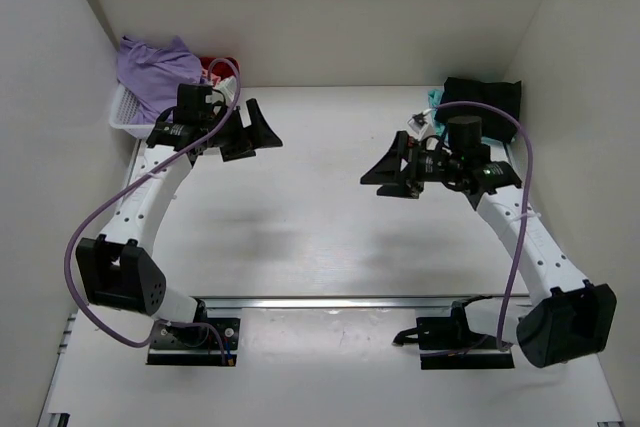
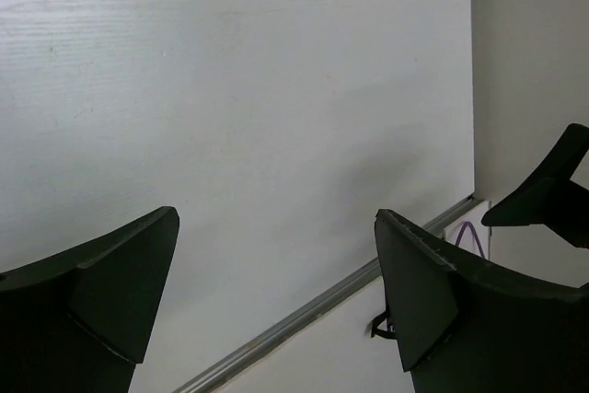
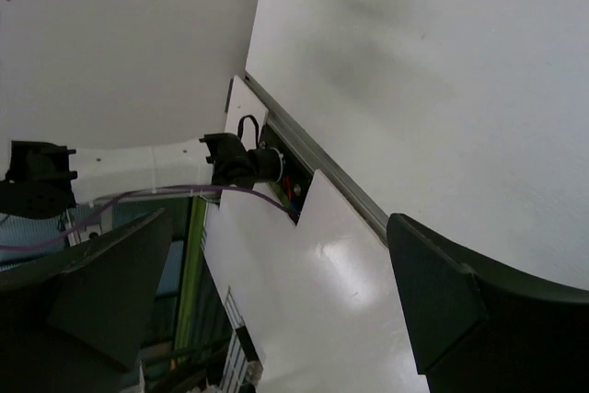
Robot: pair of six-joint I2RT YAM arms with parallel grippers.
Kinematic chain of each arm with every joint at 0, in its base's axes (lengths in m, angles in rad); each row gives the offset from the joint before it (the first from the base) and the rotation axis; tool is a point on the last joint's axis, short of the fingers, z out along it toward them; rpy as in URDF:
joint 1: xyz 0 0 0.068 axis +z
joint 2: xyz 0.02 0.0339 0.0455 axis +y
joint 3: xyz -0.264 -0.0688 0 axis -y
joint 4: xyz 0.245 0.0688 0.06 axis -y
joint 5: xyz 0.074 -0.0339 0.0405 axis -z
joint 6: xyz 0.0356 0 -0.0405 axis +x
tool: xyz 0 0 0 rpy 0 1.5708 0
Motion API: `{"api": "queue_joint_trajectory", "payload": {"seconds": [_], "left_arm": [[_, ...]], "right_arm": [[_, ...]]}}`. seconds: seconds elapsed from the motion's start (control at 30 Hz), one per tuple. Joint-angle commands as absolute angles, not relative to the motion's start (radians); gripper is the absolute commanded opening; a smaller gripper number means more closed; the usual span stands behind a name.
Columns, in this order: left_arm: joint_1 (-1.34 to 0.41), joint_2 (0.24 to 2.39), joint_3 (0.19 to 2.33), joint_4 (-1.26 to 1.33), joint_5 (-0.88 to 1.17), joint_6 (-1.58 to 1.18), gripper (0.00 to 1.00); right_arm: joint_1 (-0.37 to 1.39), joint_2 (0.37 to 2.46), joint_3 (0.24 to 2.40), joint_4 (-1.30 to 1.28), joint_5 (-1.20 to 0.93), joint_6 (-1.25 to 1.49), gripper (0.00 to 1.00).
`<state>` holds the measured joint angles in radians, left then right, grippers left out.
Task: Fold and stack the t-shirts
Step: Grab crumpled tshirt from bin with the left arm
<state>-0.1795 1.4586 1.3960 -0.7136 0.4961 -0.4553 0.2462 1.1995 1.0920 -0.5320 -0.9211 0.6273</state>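
Gaping empty, the left claw (image 1: 252,139) hovers near the lavender t-shirt (image 1: 152,69); right claw (image 1: 388,179) likewise released.

Left end effector (image 1: 250,137) and right end effector (image 1: 386,180) both hover spread wide, empty.

light: bright, even | shadows: soft, faint on table (image 1: 300,237) | focus: top view sharp | glare: slight

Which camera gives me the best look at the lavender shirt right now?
Top external. There the lavender shirt shows nearly whole, bunched up over the white basket at the far left corner of the table. Neither wrist view catches any of it.
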Motion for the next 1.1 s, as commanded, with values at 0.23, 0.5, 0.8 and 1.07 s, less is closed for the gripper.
{"api": "queue_joint_trajectory", "payload": {"seconds": [0.23,0.5,0.8,1.07], "left_arm": [[-0.204,1.402,1.410,-0.610,0.379,-0.450,0.99],[-0.066,1.719,1.819,-0.779,0.048,-0.429,0.98],[0.069,2.048,2.226,-0.694,0.002,-0.524,0.00],[0.153,2.213,2.305,-0.565,-0.077,-0.519,0.71]], "right_arm": [[0.066,1.034,1.008,-0.463,-1.006,0.683,0.99],[0.184,1.262,1.373,-0.862,-0.793,0.418,0.99],[0.002,1.224,1.275,-0.594,-0.807,0.518,0.09],[-0.031,1.289,1.247,-0.612,-0.744,0.482,0.48]]}}
